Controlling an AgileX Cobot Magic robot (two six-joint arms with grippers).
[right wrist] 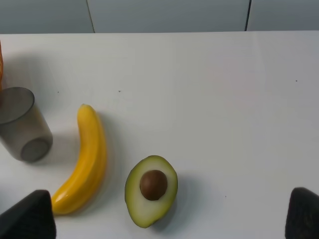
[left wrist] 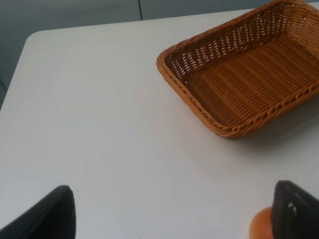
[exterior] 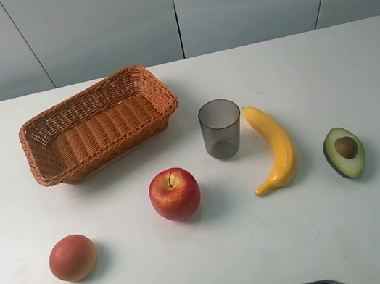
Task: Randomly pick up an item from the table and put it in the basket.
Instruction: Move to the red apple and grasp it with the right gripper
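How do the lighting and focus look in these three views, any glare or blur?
Exterior high: even, soft light, faint shadows beside the apple and basket, no glare. Left wrist: basket weave sharp, dark jaws at the frame edge blurred. Right wrist: banana and avocado crisp, soft shadows, jaws blurred.

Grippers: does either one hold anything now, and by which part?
Nothing is held. The left gripper and right gripper are open and empty; the apple lies on the table.
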